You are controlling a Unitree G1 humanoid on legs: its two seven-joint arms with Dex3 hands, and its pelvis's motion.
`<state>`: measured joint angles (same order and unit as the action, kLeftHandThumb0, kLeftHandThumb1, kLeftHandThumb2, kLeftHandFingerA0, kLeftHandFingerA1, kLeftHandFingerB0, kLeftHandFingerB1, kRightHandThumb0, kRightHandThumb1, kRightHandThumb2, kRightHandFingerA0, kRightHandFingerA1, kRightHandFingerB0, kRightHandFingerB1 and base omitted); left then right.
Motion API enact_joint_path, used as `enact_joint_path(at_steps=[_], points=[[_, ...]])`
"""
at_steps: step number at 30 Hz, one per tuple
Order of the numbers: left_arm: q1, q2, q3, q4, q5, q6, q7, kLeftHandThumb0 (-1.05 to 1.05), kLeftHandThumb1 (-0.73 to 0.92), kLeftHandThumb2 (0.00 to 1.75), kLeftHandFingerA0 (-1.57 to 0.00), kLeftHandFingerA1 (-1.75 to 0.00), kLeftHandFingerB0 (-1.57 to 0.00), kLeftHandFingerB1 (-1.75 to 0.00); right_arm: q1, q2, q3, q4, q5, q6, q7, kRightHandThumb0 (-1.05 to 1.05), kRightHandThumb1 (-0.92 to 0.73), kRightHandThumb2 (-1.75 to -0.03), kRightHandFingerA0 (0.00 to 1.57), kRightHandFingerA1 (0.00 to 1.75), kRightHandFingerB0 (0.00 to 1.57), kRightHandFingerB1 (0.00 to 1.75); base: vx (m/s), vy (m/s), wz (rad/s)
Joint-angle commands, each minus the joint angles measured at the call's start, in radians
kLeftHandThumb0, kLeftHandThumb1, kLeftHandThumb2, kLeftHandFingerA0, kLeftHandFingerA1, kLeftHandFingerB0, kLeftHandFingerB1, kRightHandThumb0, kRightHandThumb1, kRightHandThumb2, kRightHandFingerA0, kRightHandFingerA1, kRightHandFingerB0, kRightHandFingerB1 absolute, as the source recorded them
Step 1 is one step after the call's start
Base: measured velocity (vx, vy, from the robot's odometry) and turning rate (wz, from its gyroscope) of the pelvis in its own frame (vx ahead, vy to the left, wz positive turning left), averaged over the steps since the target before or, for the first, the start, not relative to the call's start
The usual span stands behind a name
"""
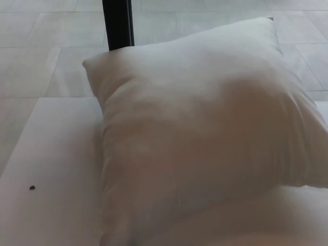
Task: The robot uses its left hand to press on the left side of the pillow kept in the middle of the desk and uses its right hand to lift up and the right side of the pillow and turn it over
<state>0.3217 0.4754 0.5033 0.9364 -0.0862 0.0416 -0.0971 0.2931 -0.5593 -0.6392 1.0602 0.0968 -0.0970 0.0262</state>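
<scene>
In the head view, a white pillow (205,138) is seen filling most of the frame, resting on the white tabletop (56,169). A small dark speck (32,187) is seen left of it. A black post (118,23) and tiled floor (36,46) lie beyond. Neither hand is shown, so the fingers cannot be judged.
</scene>
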Motion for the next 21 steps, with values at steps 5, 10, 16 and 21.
enact_joint_path(at_steps=[5,10,16,21], points=[[-0.037,0.012,0.201,-0.156,-0.217,0.073,-0.067,-0.8,0.54,0.57,-0.84,-0.8,-0.65,-0.77,-0.109,-0.089,-0.209,-0.009,0.235,0.138,0.032,-0.99,-0.78,-0.64,1.13,1.73,0.09,0.58,0.0,0.0,0.0],[-0.126,0.05,0.296,-0.28,-0.313,0.172,-0.108,-0.86,0.48,1.0,-0.8,-0.77,-0.56,-0.72,-0.206,-0.14,-0.235,-0.166,0.271,0.219,0.101,-0.95,-0.68,-1.1,0.14,0.53,0.06,0.46,0.0,0.0,0.0],[-0.3,0.152,0.312,-0.444,-0.435,0.415,-0.201,-1.02,0.74,0.63,-0.34,-0.7,-0.23,-0.67,-0.424,-0.201,-0.17,-0.323,0.269,0.262,0.119,-1.05,-0.68,-1.13,0.17,0.59,0.13,0.56,0.0,0.0,0.0],[-0.441,0.155,0.278,-0.62,-0.541,0.549,-0.195,-0.91,0.74,0.64,-0.21,-0.54,-0.11,-0.33,-0.597,-0.211,-0.019,-0.463,0.213,0.36,0.129,-1.05,-0.86,-0.74,0.19,0.99,0.24,0.75,0.0,0.0,0.0]])
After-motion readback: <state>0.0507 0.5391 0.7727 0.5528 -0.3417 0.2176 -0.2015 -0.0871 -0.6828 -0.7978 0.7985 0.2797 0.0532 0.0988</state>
